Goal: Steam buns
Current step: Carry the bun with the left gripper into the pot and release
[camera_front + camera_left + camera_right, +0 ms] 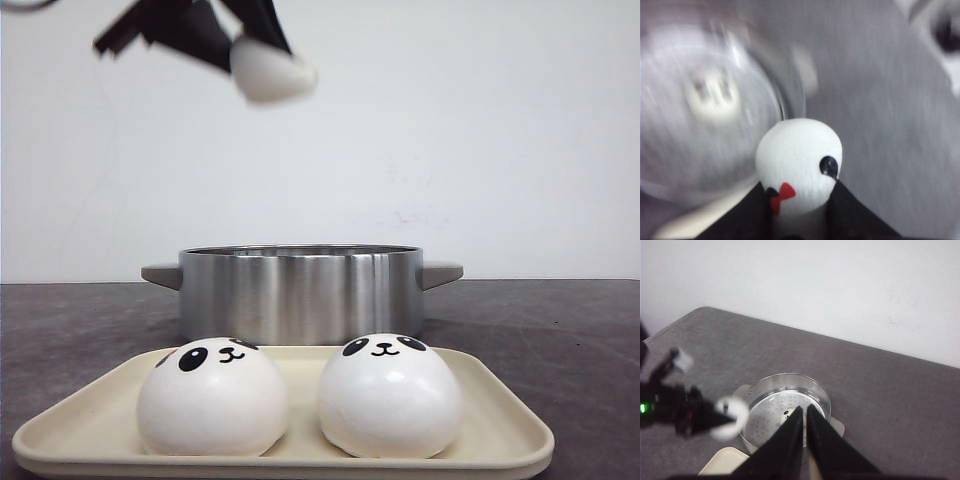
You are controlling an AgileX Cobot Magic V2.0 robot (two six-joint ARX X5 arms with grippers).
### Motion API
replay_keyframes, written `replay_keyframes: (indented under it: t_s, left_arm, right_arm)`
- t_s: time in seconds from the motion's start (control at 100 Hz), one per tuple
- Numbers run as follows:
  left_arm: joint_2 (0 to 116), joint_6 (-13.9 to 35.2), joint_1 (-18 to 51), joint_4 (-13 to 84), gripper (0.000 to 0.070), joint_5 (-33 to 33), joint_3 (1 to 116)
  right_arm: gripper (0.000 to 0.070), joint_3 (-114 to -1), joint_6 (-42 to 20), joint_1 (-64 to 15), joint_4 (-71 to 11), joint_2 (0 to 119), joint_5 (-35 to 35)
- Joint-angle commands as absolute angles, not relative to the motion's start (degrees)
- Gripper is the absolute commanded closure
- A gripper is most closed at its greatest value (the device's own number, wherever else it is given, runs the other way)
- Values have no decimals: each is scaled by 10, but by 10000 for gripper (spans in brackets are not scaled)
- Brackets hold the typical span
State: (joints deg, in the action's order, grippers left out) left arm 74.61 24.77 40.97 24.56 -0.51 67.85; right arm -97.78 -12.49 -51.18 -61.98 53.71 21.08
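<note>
Two buns (212,397) sit on the tray (95,430) up front; high above the pot (300,292), the left claw (262,62) is clamped on a third bun (799,162). Right claw (805,415) pinched together, empty.

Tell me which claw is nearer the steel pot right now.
Left, I'd judge. The left claw, holding a bun, hangs high above the pot, towards its left. The right claw sits higher, looking down on the pot.
</note>
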Motion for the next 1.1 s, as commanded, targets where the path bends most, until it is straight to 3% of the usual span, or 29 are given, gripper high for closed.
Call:
replay_keyframes:
  t_s: [0.0, 0.22, 0.4, 0.79, 0.85, 0.96, 1.02, 1.09]
  left_arm:
    - [773, 209, 399, 243, 688, 5, 705]
    - [889, 170, 352, 247, 688, -1, 796]
    - [992, 170, 333, 259, 688, 0, 847]
    - [1101, 169, 314, 272, 655, 10, 852]
    - [1104, 169, 311, 272, 556, 24, 852]
    - [1105, 169, 308, 272, 197, 50, 852]
    - [1105, 168, 307, 272, 96, 50, 852]
    - [1105, 164, 306, 273, 56, 50, 852]
  right_arm:
    - [697, -987, -130, -518, -616, 542, 213]
    - [697, -986, -124, -518, -639, 543, 232]
    - [697, -986, -125, -518, -664, 543, 258]
    - [697, -986, -127, -518, -669, 542, 258]
    - [697, -986, -127, -518, -669, 542, 258]
    - [697, -986, -131, -518, -669, 542, 259]
    - [697, -986, -131, -518, -669, 542, 260]
    - [697, -986, -131, -518, -669, 543, 260]
